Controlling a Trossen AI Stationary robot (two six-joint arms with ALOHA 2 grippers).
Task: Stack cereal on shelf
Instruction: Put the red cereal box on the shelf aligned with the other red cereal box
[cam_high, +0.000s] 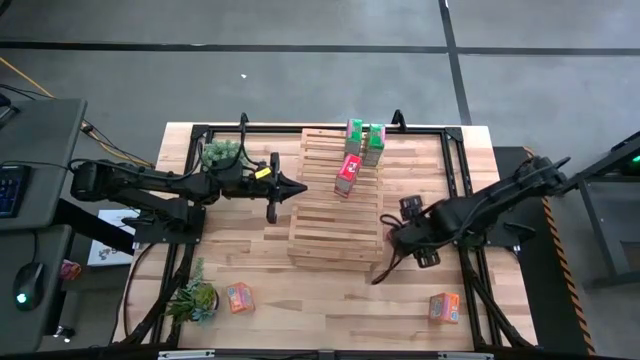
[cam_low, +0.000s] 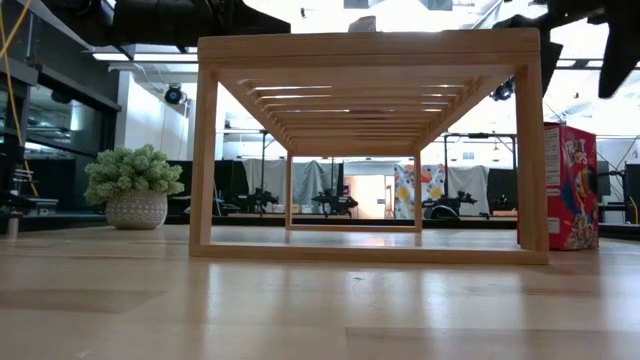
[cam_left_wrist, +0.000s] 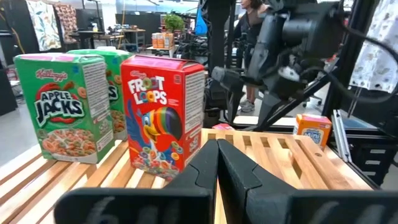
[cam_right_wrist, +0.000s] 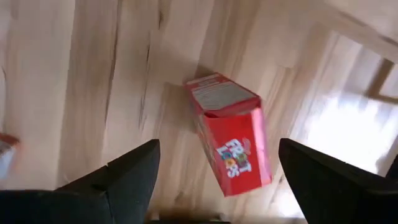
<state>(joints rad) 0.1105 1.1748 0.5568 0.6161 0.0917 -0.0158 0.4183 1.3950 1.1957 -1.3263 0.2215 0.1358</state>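
My left gripper (cam_high: 300, 187) sat over the near edge of the shelf (cam_high: 335, 235), fingers pressed together on nothing. Just ahead of its tips, on the slats, stood a red Froot Loops box (cam_left_wrist: 163, 116), and beyond that, side by side, two green Apple Jacks boxes (cam_left_wrist: 62, 106). All three stood upright and looked settled.

My right gripper (cam_right_wrist: 217, 180) hung beside the shelf with its fingers spread wide and nothing between them. Directly below it a second red box (cam_right_wrist: 231, 134) stood on the table (cam_high: 300, 310), tilted as my wrist saw it.

I judged that box light, thin-walled and hollow: stiff along its edges, soft across the printed faces, glossy enough to slip. I reckoned the best hold was across the narrow sides near the top, squeezing gently so the card would not buckle.

Two orange boxes (cam_high: 238, 297) (cam_high: 444, 306) lay farther off on the table, well apart.
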